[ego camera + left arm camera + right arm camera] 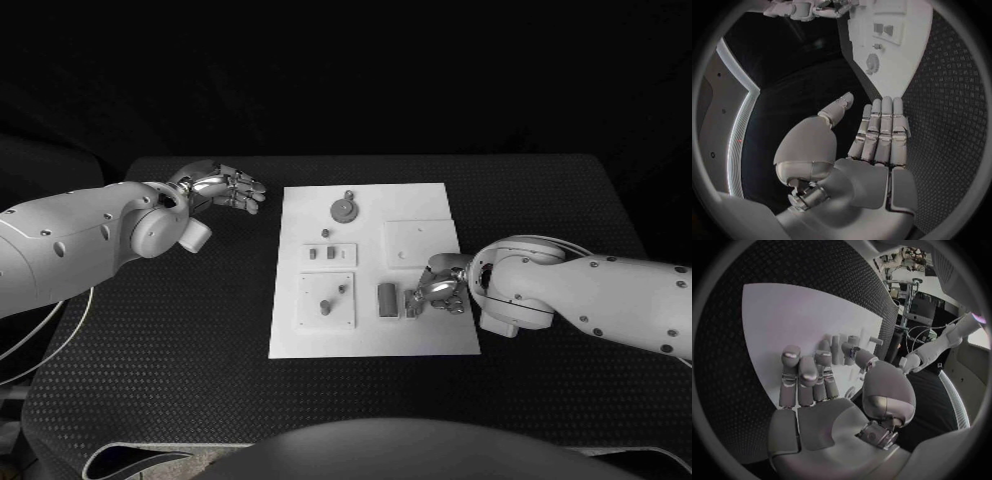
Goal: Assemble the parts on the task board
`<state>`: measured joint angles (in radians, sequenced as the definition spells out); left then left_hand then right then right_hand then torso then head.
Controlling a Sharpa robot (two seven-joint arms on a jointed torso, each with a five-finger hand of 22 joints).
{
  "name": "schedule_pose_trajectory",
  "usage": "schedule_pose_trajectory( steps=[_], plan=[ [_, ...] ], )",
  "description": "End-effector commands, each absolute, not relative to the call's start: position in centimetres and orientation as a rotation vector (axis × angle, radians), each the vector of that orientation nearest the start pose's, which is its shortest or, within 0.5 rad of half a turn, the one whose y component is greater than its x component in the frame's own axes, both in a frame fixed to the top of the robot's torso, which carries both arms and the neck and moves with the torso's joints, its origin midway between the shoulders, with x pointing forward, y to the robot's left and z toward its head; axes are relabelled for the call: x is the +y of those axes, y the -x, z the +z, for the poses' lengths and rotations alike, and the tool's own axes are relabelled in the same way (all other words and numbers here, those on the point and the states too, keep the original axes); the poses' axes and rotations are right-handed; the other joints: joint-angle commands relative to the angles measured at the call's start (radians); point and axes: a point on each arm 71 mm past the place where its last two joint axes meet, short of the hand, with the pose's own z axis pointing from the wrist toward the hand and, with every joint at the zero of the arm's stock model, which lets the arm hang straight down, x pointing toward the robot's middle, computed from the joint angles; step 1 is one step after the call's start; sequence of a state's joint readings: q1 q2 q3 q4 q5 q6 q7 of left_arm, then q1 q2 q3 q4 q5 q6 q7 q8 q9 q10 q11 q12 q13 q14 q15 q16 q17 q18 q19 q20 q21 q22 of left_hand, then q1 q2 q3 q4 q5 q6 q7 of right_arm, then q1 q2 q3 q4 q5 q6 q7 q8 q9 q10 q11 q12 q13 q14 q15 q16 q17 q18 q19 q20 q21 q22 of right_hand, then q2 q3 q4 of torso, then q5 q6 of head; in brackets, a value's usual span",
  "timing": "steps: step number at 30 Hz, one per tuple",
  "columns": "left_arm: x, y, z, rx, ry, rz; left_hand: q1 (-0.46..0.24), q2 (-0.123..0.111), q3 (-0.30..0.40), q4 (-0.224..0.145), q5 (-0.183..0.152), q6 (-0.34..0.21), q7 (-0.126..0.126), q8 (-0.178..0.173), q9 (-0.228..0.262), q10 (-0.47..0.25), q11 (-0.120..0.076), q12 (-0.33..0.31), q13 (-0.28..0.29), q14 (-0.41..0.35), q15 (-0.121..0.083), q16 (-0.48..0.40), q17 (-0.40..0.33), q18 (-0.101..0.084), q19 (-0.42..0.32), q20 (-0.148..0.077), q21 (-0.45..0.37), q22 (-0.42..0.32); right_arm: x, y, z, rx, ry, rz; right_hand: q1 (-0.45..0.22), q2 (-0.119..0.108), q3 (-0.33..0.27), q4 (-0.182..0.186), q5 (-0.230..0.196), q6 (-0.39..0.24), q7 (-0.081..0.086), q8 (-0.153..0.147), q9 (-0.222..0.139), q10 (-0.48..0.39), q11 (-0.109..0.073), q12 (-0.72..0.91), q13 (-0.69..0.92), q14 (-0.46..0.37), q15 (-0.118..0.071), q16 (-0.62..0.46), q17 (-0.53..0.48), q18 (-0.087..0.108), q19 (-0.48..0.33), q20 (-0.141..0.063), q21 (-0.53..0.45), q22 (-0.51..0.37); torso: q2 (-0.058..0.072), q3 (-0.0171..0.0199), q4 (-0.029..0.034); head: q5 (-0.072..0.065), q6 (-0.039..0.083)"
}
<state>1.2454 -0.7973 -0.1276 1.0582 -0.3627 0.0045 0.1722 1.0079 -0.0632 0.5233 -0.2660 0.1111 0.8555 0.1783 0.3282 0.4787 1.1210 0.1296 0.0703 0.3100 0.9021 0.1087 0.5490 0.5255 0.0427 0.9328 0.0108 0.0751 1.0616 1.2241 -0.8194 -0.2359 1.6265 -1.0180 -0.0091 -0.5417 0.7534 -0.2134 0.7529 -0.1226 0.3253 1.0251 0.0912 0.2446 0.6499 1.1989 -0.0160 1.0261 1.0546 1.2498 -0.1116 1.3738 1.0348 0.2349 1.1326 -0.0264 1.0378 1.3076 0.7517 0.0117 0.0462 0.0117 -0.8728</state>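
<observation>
The right hand (436, 288) is set low over the near right part of the board (310, 345), and the upright grey block (387, 299) lies just beside its fingertips on the inner side, long axis running away from the robot; whether anything is pinched cannot be told. The left hand (219, 190) is held off the board's far left corner, fingers apart and holding nothing, well apart from that block. One board is counted, with about seven small parts on it, among them one round disc (343, 210) at the far end.

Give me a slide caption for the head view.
Right hand works at the task board beside a grey part; left hand waits open.
</observation>
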Motion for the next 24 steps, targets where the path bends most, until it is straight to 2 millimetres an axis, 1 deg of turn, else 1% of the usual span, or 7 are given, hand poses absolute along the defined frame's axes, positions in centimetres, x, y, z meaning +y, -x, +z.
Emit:
schedule_pose_trajectory(
  steps=[1, 6, 10, 16, 20, 24],
  plan=[
    [32.0, -54.5, -21.8, 1.789, 0.868, -1.110, 0.003, 0.002, 0.007, 0.000, 0.006, -0.009, 0.000, 0.004, -0.001, 0.000, 0.005, 0.005, -0.001, 0.004, 0.002, -0.006, 0.002, 0.006, -0.004, 0.000, 0.002, 0.001, -18.4, -42.5, -27.1, 2.407, -0.153, 0.443, 0.001, -0.011, 0.001, 0.007, -0.005, 0.001, 0.006, 0.000, -0.001, -0.003, 0.002, 0.000, -0.001, -0.002, -0.001, -0.002, 0.000, 0.027, 0.001, -0.006, -0.005, 0.007, 0.000, 0.0003, -0.0004, 0.000, 0.000],
    [32.0, -54.5, -21.8, 1.791, 0.868, -1.110, 0.003, 0.002, 0.007, 0.000, 0.006, -0.009, 0.000, 0.004, -0.001, 0.000, 0.005, 0.005, -0.001, 0.004, 0.002, -0.006, 0.002, 0.006, -0.004, 0.000, 0.002, 0.001, -18.6, -42.5, -27.0, 2.400, -0.162, 0.446, -0.001, -0.012, 0.001, 0.010, -0.005, 0.001, 0.006, 0.000, -0.001, -0.003, 0.002, 0.000, -0.001, -0.002, -0.001, -0.003, -0.001, 0.027, 0.001, -0.006, -0.005, 0.007, 0.000, 0.0005, -0.0007, 0.000, 0.000],
    [32.0, -54.5, -21.8, 1.793, 0.869, -1.110, 0.003, 0.002, 0.007, 0.001, 0.006, -0.009, 0.000, 0.004, -0.001, 0.000, 0.005, 0.005, -0.001, 0.004, 0.002, -0.006, 0.002, 0.006, -0.004, 0.000, 0.002, 0.001, -19.0, -42.6, -26.9, 2.372, -0.185, 0.455, -0.003, -0.013, 0.002, 0.014, -0.005, 0.001, 0.005, 0.001, -0.001, -0.003, 0.002, 0.000, -0.001, -0.001, -0.001, -0.003, 0.000, 0.027, 0.002, -0.006, -0.006, 0.007, 0.000, 0.0009, -0.0008, -0.001, 0.000],
    [32.0, -54.5, -21.8, 1.793, 0.869, -1.110, 0.003, 0.002, 0.007, 0.001, 0.006, -0.009, 0.000, 0.004, -0.001, 0.000, 0.005, 0.005, -0.001, 0.004, 0.002, -0.006, 0.003, 0.006, -0.004, 0.000, 0.002, 0.001, -19.7, -42.6, -26.6, 2.329, -0.173, 0.457, 0.001, -0.013, 0.004, 0.014, -0.005, 0.001, 0.005, 0.001, -0.001, -0.002, 0.001, 0.001, -0.001, 0.002, -0.002, -0.001, 0.003, 0.027, 0.003, -0.008, -0.005, 0.007, 0.000, 0.0006, -0.0008, 0.000, 0.000],
    [32.1, -54.5, -21.8, 1.793, 0.869, -1.109, 0.003, 0.003, 0.007, 0.001, 0.006, -0.009, 0.000, 0.004, -0.001, 0.000, 0.005, 0.005, -0.001, 0.004, 0.002, -0.006, 0.003, 0.006, -0.004, 0.000, 0.002, 0.002, -20.2, -42.7, -26.3, 2.282, -0.152, 0.465, 0.020, -0.012, 0.007, 0.000, -0.005, -0.002, 0.005, 0.001, 0.000, 0.000, 0.001, 0.002, -0.001, 0.003, -0.003, -0.002, 0.001, 0.027, 0.006, -0.011, -0.004, 0.008, 0.000, 0.0011, -0.0011, -0.001, 0.000],
    [32.1, -54.5, -21.9, 1.793, 0.869, -1.109, 0.003, 0.003, 0.007, 0.001, 0.006, -0.009, 0.000, 0.004, -0.002, 0.000, 0.005, 0.005, -0.001, 0.004, 0.002, -0.006, 0.003, 0.006, -0.004, 0.000, 0.002, 0.002, -20.3, -42.9, -25.8, 2.211, -0.109, 0.500, 0.056, -0.007, 0.010, -0.031, -0.005, -0.005, 0.005, 0.001, 0.001, 0.000, 0.002, 0.003, -0.002, 0.004, -0.003, -0.004, -0.002, 0.027, 0.008, -0.015, -0.005, 0.008, 0.000, 0.0012, -0.0007, 0.000, 0.000]
  ],
)
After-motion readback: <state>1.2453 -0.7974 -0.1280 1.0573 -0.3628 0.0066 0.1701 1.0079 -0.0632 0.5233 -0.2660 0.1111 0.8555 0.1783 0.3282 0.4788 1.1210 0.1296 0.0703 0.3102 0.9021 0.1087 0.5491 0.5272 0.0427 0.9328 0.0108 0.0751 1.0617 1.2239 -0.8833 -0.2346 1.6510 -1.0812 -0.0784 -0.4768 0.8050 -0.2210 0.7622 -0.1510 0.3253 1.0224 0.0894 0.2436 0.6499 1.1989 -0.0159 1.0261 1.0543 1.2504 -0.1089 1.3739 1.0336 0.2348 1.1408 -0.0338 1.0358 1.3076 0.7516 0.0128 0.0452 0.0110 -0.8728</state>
